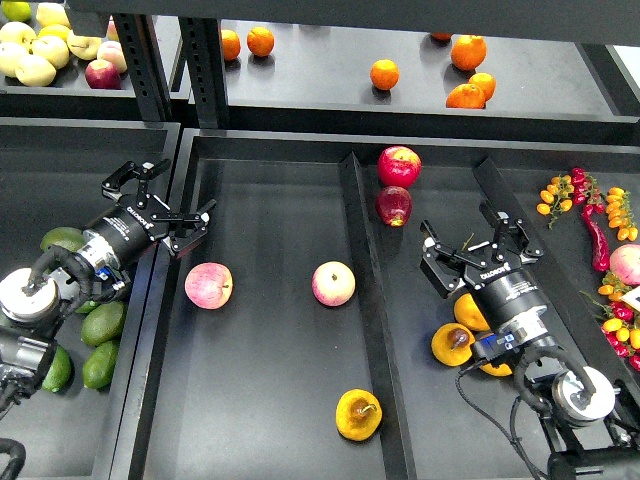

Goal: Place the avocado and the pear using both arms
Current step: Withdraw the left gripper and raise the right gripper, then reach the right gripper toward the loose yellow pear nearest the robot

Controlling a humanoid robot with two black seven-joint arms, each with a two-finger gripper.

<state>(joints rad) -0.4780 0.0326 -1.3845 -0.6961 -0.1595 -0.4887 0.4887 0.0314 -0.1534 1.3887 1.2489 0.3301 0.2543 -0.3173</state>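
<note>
The left claw (172, 205) hung open and empty over the rim between the left and middle bins, while the right claw (478, 248), likewise spread and empty, hovered beside the pears (452, 344).

The middle tray (270, 400) offers the most open floor: only two pink-yellow apples (208, 285) sit across its middle, well apart from each other, and a pear (358, 414) lies near its front right corner, so wide bare lanes run along its far end and near left part. A raised divider (365, 300) walls it from the right tray, where two red apples (398, 166) crowd the far left corner and orange-yellow fruits (452, 344) sit under the right gripper (478, 243). The left gripper (165, 205), fingers spread, hangs over the rim between left and middle trays. Avocados (102, 323) cluster in the left tray beneath that arm. Shelf posts (140, 60) stand far left.
</note>
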